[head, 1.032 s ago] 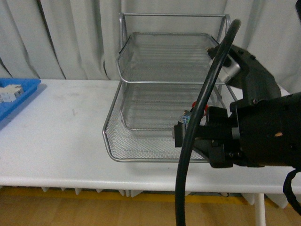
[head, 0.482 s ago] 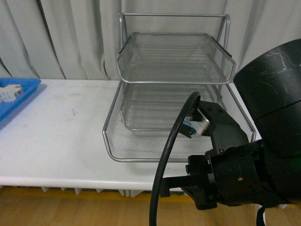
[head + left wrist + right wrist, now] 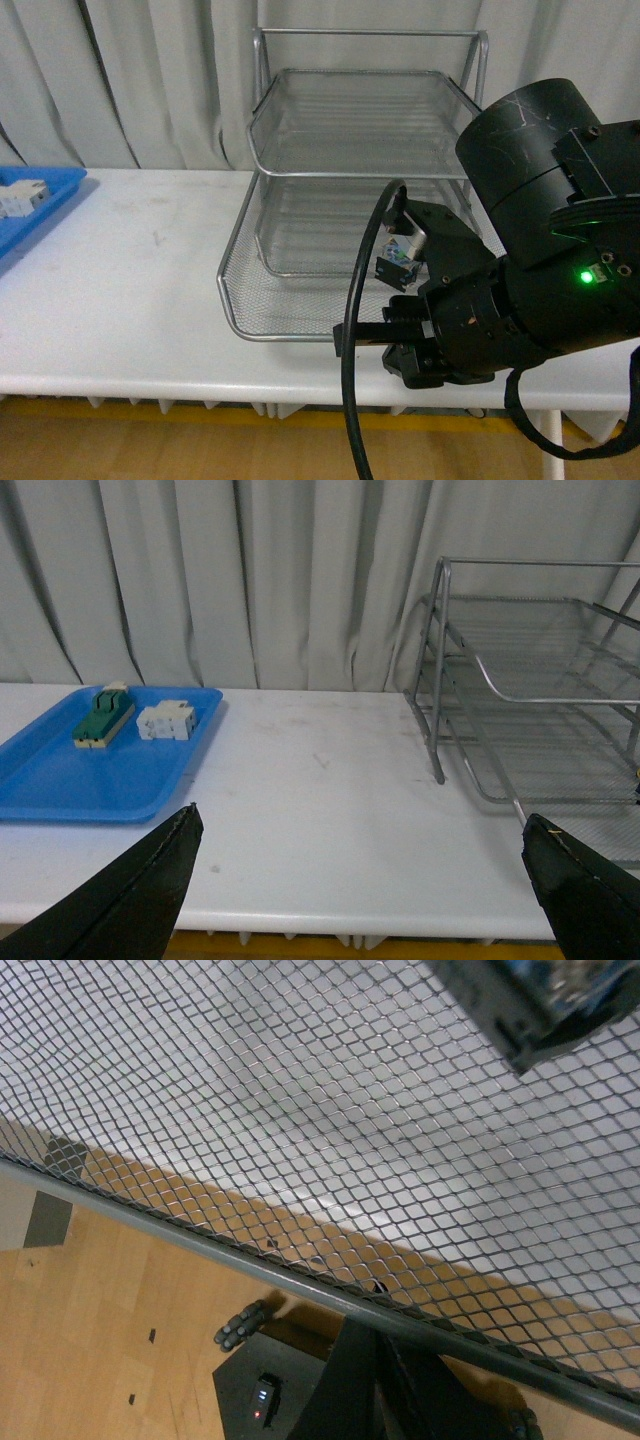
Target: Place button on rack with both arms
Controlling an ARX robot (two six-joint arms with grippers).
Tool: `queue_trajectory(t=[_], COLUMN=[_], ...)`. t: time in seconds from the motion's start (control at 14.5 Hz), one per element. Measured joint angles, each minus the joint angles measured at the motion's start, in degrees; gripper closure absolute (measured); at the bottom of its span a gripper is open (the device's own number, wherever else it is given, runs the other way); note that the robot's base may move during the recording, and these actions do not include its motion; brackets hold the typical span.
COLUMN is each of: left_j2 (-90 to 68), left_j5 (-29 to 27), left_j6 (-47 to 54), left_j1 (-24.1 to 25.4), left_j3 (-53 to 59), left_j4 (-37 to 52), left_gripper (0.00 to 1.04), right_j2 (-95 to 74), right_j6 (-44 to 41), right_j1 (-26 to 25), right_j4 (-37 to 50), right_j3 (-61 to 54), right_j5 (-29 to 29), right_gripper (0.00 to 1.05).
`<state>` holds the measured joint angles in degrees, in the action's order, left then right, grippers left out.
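Observation:
The silver wire-mesh rack (image 3: pixel 360 170) stands on the white table, against the curtain. My right gripper (image 3: pixel 408 246) is shut and empty, in front of the button (image 3: pixel 393 262), whose black body and blue-green base rest on the mesh of a lower tier. The red cap is hidden. In the right wrist view the button (image 3: pixel 560 982) sits at the picture's edge, on the tier's mesh (image 3: pixel 250 1090). My left gripper (image 3: pixel 360 820) is open over the table's front edge, nothing between its fingers, with the rack (image 3: pixel 437 670) off to one side.
A blue tray (image 3: pixel 60 790) holds a green-and-cream switch block (image 3: pixel 103 718) and a white block (image 3: pixel 165 721); it shows at the far left (image 3: pixel 30 215) in the front view. A black cable (image 3: pixel 352 380) loops before the rack. My right arm's bulk (image 3: pixel 540 280) fills the front right.
The right arm has swung and turned before the camera, its bulk now higher at the right. The button stays on a lower tier.

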<state>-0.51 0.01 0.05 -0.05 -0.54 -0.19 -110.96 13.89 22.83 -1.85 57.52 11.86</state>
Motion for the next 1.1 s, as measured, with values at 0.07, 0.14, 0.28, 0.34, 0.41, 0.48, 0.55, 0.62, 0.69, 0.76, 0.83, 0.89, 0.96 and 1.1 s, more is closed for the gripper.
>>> queue_trajectory(t=[0.07,0.14,0.28,0.34,0.41,0.48,0.55,0.62,0.69,0.76,0.83,0.89,0.96,1.1], left_j2=[0.0,0.0,0.0,0.0,0.0,0.0,0.0,0.0,0.0,0.0,0.0,0.0,0.0,0.0], left_j5=[0.0,-0.02,0.0,-0.02,-0.02,-0.02,0.0,-0.02,-0.02,-0.02,-0.02,-0.02,0.0,-0.02], left_j6=[0.0,0.0,-0.02,0.0,-0.02,-0.02,-0.02,0.0,0.0,0.0,0.0,-0.02,0.0,0.0], left_j1=[0.0,0.0,0.0,0.0,0.0,0.0,0.0,0.0,0.0,0.0,0.0,0.0,0.0,0.0], left_j3=[0.0,0.0,0.0,0.0,0.0,0.0,0.0,0.0,0.0,0.0,0.0,0.0,0.0,0.0], left_j4=[0.0,0.0,0.0,0.0,0.0,0.0,0.0,0.0,0.0,0.0,0.0,0.0,0.0,0.0], left_gripper=[0.07,0.07,0.07,0.07,0.07,0.07,0.07,0.07,0.07,0.07,0.07,0.07,0.07,0.07], right_j2=[-0.87,-1.42,-2.43,-3.8,-5.27,-7.21,-8.44,-9.16,-9.4,-9.4,-9.38,-9.31,-9.16,-7.32], right_j6=[-0.42,-0.87,-1.86,-2.54,-3.15,-4.2,-5.46,-6.32,-6.32,-6.34,-6.29,-6.23,-5.99,-5.88], right_j1=[-0.42,-1.03,-2.6,-3.23,-3.76,-4.42,-5.18,-6.47,-7.52,-7.91,-7.91,-8.31,-8.35,-7.67], right_j4=[0.0,0.35,0.22,-0.22,-1.11,-2.23,-2.32,-1.88,-0.07,1.03,1.88,2.73,3.41,3.54], right_j3=[1.79,3.82,6.99,8.72,10.23,12.7,14.75,16.79,18.16,18.45,18.51,18.53,17.94,12.96], right_j5=[-0.24,-0.66,-1.33,-1.81,-2.19,-3.15,-3.74,-4.85,-5.97,-6.62,-7.02,-7.15,-6.69,-4.94], right_gripper=[1.03,1.03,1.03,1.03,1.03,1.03,1.03,1.03,1.03,1.03,1.03,1.03,1.03,1.03])
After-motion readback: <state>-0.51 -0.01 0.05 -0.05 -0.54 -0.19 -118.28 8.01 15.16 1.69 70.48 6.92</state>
